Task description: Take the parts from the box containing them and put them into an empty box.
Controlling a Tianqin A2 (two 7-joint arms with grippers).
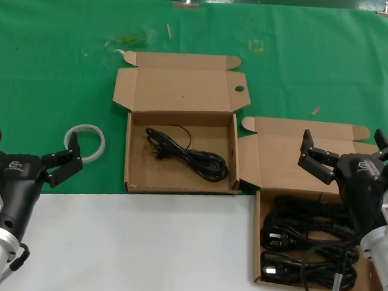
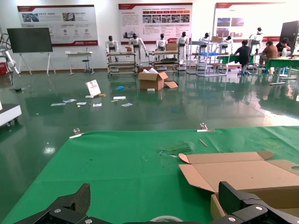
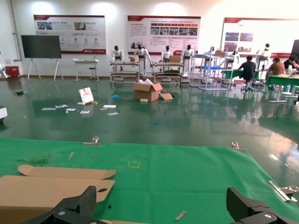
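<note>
Coiled black cords (image 1: 309, 248) filling right box (image 1: 256, 255), one cord (image 1: 188, 154) in middle box (image 1: 133, 142), both pincers spread, empty.

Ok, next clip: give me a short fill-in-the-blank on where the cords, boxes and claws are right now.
1. The left box holds ____ black cord.
2. The right claw hangs with fingers spread above the ____ box, where the other cords lie.
3. The white tape ring lies on the green cloth just ahead of the ____ claw.
4. Both boxes have their lids ____.

Missing words: one; right; left; open
</note>
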